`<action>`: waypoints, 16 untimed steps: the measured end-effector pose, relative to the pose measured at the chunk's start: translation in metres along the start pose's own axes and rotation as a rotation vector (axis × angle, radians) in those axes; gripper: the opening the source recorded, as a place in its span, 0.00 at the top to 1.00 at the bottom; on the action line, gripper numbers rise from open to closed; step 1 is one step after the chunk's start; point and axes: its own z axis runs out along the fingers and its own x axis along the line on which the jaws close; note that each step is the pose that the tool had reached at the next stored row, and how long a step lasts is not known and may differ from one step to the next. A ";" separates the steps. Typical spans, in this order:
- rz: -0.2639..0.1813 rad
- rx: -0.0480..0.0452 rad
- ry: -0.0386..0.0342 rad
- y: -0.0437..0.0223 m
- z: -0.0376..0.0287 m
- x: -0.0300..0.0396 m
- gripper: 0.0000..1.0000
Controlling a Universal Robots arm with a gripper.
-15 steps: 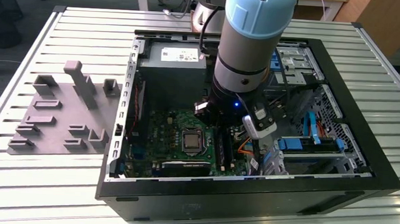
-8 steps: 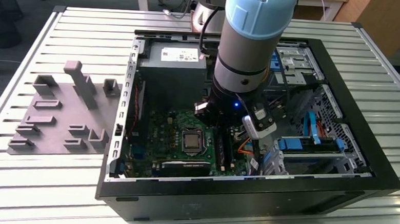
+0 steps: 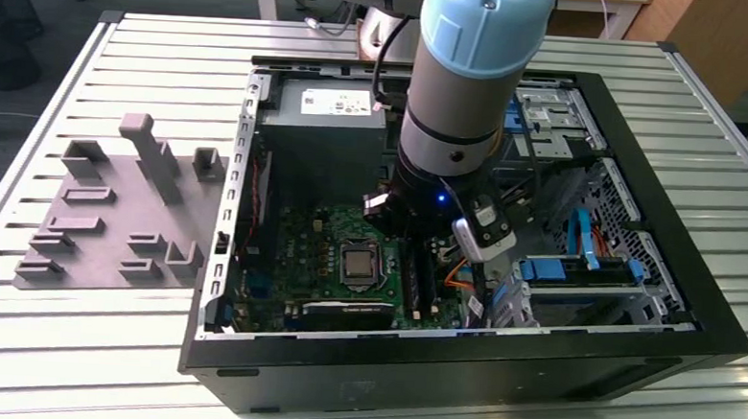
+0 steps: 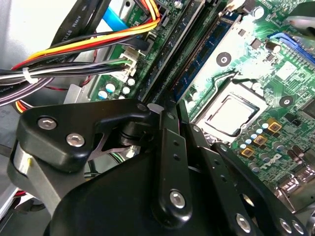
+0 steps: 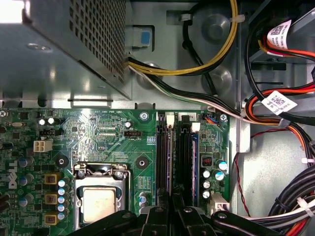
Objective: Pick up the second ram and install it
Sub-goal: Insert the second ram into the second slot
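At the left edge of the slatted tabletop a grey holder plate with raised blocks is lying flat, well apart from the arm. The open computer case is taking up the middle and right of the tabletop. Inside it, a grey power supply is sitting toward the far edge and the green motherboard is lying toward the near edge, with the processor in the middle of it.

The arm is reaching straight down into the case, just to the exterior view's right of the processor. The pincer is hanging directly over the long black memory slots, close to the board, with the processor socket on one side and a row of small capacitors on the other. It is nearly closed; whether it is gripping anything cannot be told.

In the second wrist view a memory stick is standing upright in a slot, between the black slots and the processor, just beside the pincer. Whether this is the second ram cannot be told.

Bundled cables are running along the right side of the board. Beyond them, blue-tabbed drive bays are sitting near the right wall of the case.
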 end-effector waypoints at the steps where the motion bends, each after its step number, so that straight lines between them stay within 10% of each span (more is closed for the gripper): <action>1: 0.000 0.0001 0.0000 0.0000 0.0000 0.0000 0.86; 16: 0.000 0.0000 0.0000 0.0000 0.0003 0.0000 0.72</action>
